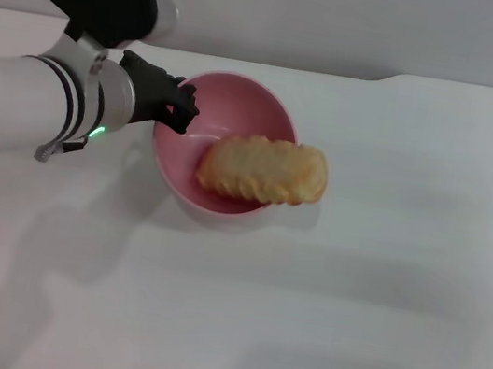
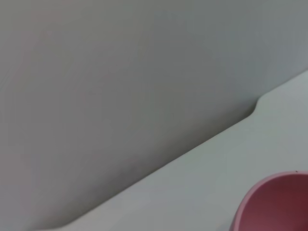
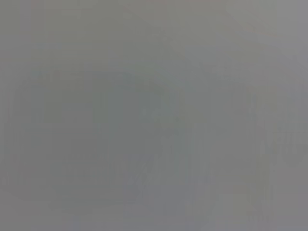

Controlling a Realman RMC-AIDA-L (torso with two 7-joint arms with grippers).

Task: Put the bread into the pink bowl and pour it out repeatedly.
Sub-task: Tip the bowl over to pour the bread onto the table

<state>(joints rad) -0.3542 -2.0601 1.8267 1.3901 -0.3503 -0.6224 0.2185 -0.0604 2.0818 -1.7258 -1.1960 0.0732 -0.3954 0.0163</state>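
On table (image 1: 349, 306): bowl (image 1: 240, 108) tipped, bread (image 1: 264, 169) across its right rim.
Left gripper (image 1: 182, 107): clamped on bowl's far-left rim.

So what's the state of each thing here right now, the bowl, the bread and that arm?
pink bowl: on the white table, tipped toward the robot's right, its left rim gripped.
bread: lying across the bowl's lower rim, partly sticking out over the edge, not held.
left gripper: shut on the bowl's rim.
right gripper: not in view.
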